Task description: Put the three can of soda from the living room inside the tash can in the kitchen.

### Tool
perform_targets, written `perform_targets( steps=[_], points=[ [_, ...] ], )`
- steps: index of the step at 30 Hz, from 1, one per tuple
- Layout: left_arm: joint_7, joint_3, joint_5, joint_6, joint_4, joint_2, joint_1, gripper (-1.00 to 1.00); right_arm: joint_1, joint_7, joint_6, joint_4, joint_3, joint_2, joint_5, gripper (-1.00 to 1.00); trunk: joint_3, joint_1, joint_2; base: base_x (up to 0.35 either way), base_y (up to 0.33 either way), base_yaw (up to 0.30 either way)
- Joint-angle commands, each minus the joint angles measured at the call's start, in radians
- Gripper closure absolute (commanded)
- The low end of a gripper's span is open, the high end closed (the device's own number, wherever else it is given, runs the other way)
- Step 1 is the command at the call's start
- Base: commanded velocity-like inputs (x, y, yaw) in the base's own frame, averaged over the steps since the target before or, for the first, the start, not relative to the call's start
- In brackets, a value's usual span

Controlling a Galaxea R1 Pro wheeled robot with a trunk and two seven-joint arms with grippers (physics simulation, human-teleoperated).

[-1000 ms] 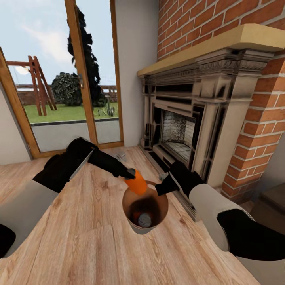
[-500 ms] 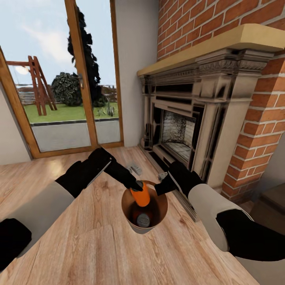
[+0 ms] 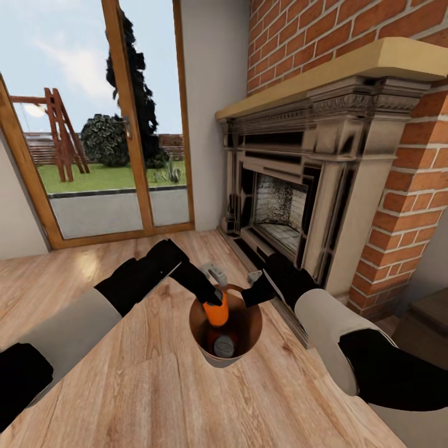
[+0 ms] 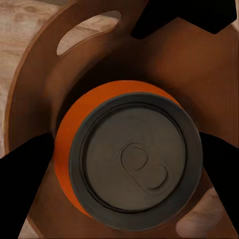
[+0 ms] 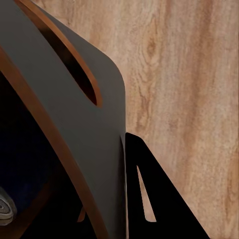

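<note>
The left gripper [image 3: 214,297] dips lower now, carrying the small orange soda can with the dull silvery top [image 3: 216,313] from above the rim down into the mouth of the round grey bin with the brown inside [image 3: 198,309]. Its fingers pinch the can on both sides. Another can with a silvery top [image 3: 224,346] lies at the bottom. The right gripper [image 3: 251,294] grips the bin's rim, steadying it on the light wood floor [image 3: 124,386]. One release, I'd say, and this can is in.
</note>
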Motion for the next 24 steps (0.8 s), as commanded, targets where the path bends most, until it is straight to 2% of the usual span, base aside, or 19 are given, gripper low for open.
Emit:
perform_targets(
  steps=[1,6,18,24],
  points=[
    [0.008,-0.001,0.001,0.001,0.001,-0.002,0.0,1.0,0.0,0.006,0.005,0.0,-0.004,0.0,-0.022,1.0,0.0,0.0,0.0,0.0,0.0,0.0],
    [0.047,-0.011,0.001,-0.032,0.048,-0.025,0.001,1.0,0.0,0.006,0.005,0.0,-0.004,0.003,-0.022,1.0,0.0,0.0,0.0,0.0,0.0,0.0],
    [0.064,-0.019,0.001,-0.04,0.081,-0.041,0.001,1.0,0.0,0.006,0.005,0.001,-0.004,0.004,-0.022,1.0,0.0,0.0,0.0,0.0,0.0,0.0],
    [0.084,-0.032,0.0,-0.042,0.118,-0.06,0.001,1.0,0.0,0.006,0.005,0.001,-0.004,0.004,-0.021,1.0,0.0,0.0,0.0,0.0,0.0,0.0]
  ],
)
